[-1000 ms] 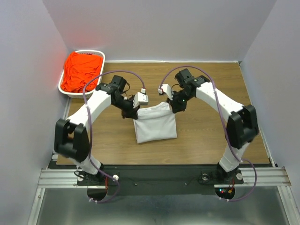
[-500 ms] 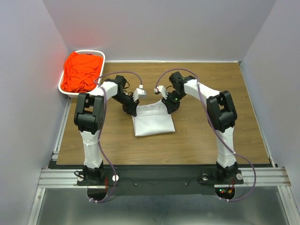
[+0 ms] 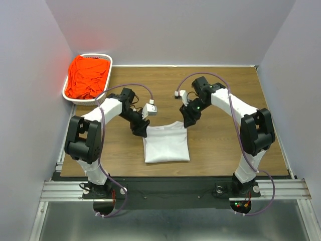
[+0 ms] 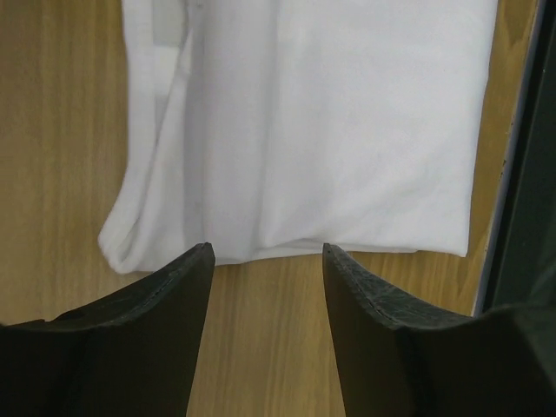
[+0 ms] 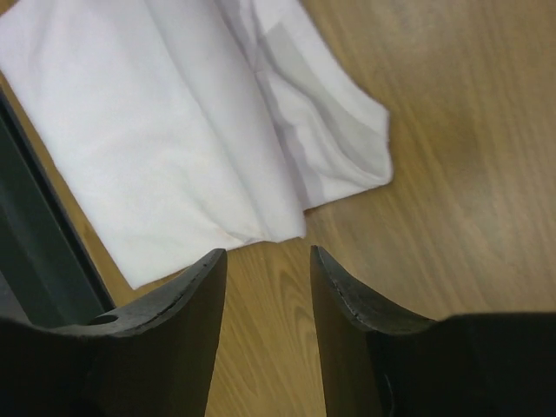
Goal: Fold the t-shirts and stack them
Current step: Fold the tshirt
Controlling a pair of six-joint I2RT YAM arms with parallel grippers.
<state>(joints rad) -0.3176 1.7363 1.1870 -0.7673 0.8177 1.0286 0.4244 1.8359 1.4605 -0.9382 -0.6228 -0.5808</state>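
Note:
The white t-shirt (image 3: 166, 143) lies folded in a flat rectangle on the wooden table, near the front. My left gripper (image 3: 142, 131) hovers at its far left corner, open, with only bare wood between the fingers (image 4: 165, 321). My right gripper (image 3: 187, 122) is at the far right corner, also open and empty. In the left wrist view the white t-shirt (image 4: 330, 130) ends just beyond my left gripper (image 4: 265, 252); in the right wrist view the white t-shirt (image 5: 174, 130) ends just beyond my right gripper (image 5: 265, 256). The orange-red t-shirt (image 3: 88, 75) is bunched in the basket.
A white slotted basket (image 3: 107, 58) stands at the far left corner of the table (image 3: 225, 145). Grey walls close in the left, back and right. The black base rail (image 3: 170, 188) runs along the near edge, in front of the folded shirt.
Both grippers have opened and let go of the white t-shirt's far edge. The shirt has dropped flat and lies nearer the front edge, and both arms have shifted.

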